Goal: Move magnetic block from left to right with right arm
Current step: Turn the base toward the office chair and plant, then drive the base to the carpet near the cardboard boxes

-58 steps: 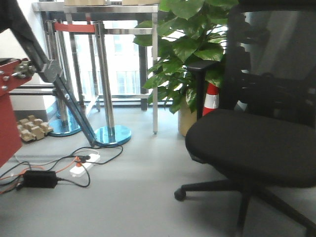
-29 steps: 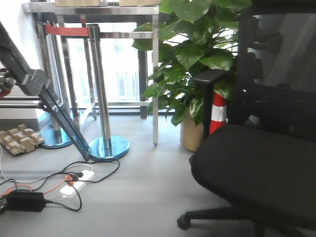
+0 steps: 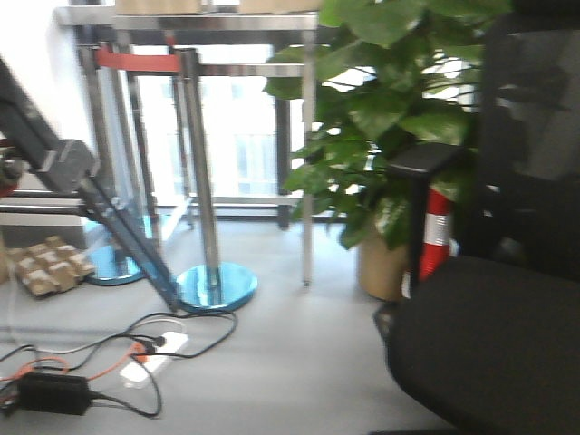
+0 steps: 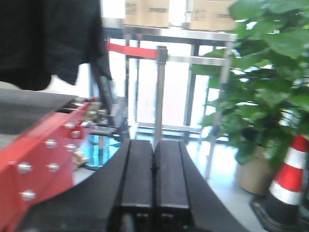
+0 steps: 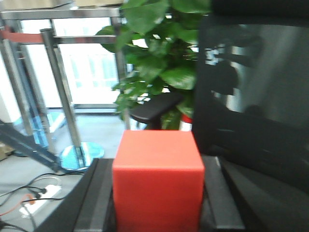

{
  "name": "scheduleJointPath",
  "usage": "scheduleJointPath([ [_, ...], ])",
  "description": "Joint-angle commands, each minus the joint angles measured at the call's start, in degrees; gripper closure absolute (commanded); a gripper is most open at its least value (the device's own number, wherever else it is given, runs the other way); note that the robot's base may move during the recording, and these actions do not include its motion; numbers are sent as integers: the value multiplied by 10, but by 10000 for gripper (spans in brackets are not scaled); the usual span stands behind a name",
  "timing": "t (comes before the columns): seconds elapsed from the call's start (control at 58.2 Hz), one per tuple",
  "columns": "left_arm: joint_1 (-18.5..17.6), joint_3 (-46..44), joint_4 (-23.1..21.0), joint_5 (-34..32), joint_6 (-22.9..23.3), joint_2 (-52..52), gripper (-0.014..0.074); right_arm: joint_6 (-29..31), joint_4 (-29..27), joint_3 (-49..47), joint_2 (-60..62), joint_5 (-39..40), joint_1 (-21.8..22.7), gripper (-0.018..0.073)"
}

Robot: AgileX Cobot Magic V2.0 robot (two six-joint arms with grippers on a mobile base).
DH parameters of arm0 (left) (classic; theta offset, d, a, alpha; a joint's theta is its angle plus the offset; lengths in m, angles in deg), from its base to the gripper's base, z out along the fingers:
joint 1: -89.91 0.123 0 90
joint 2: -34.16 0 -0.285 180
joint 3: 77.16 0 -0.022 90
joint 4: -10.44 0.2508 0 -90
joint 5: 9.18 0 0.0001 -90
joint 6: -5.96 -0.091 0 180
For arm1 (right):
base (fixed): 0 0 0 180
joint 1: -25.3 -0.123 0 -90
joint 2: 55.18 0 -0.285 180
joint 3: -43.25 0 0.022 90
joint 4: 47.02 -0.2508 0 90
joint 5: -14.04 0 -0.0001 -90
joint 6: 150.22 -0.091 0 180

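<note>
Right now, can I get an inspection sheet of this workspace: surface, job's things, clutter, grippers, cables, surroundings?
Surface: only the edge of a dark grey worktop with a red frame seen; grey floor beyond.
Job's things: red magnetic block, held between the fingers of the right gripper.
Clutter: cardboard pieces on the floor at left.
Grippers: right gripper shut on the magnetic block; left gripper shut, nothing in it.
Cables: loose cables, a power strip and a black adapter on the floor.
Surroundings: stanchions with a red belt, potted plant, office chair, traffic cone, cardboard boxes up on a metal rack.
</note>
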Motion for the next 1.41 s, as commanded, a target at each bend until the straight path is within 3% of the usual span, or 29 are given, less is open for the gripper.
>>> scheduleJointPath([
  [0.0, 0, 4, -3, -50, 1, 5, 722, 3, 5, -16, -3, 49, -1, 307],
  [1.391, 0, 4, -3, -50, 1, 5, 722, 3, 5, -16, -3, 49, -1, 307],
])
